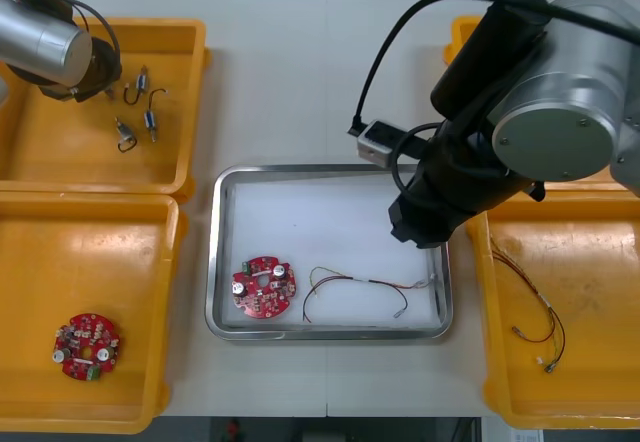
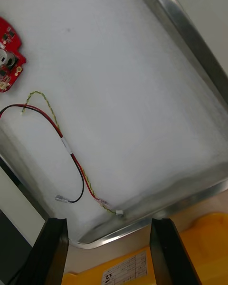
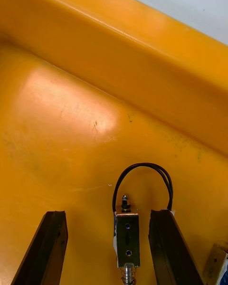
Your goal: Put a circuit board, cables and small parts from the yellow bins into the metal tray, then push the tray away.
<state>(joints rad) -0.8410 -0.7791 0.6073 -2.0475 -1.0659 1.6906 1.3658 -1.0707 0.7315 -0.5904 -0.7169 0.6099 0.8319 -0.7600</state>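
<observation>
L gripper [image 3: 108, 213] hangs in the far left yellow bin [image 3: 95, 52], jaws apart astride a small metal part [image 3: 127, 240]. Part looks stiff, light, prob. slick: grip its boxy body, not the wire loop [image 3: 142, 164]. R gripper [image 2: 109, 221], jaws apart, empty, over metal tray [image 2: 190, 38].

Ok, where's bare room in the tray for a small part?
Bare: the metal tray's far half, between its far rim and the circuit board and red and yellow cable. Crowded: the near strip with both. Right jaws open over its right side; left jaws open astride a small metal part in a yellow bin.
</observation>
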